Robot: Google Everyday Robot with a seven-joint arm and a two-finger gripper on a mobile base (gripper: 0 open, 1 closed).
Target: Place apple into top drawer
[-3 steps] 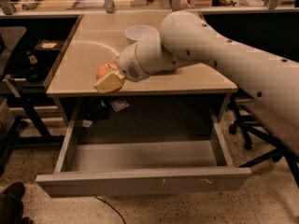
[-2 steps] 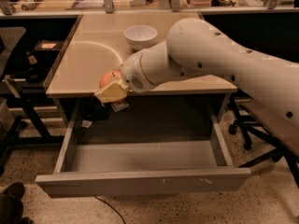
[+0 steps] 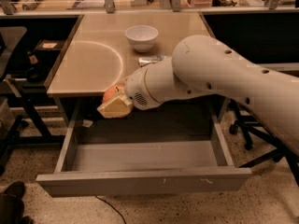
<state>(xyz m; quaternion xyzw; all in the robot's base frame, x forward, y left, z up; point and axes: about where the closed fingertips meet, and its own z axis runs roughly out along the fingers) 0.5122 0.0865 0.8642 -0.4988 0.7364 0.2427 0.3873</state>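
Since the earlier frames, the end effector (image 3: 115, 108) has come forward with the apple (image 3: 110, 93) and now hangs just beyond the front edge of the beige tabletop (image 3: 88, 64). It holds the apple, its pale fingers closed around the fruit, and only the top red-orange part of the apple shows above them. The apple is in the air over the back left part of the top drawer (image 3: 140, 181), which is pulled far out; it does not touch the drawer floor. Further right on the tabletop, a white bowl (image 3: 141, 36) stands upright, and a silver can (image 3: 150, 60) lies just in front of it, partly hidden by the arm (image 3: 210, 76). The thick white arm reaches in from the right side.
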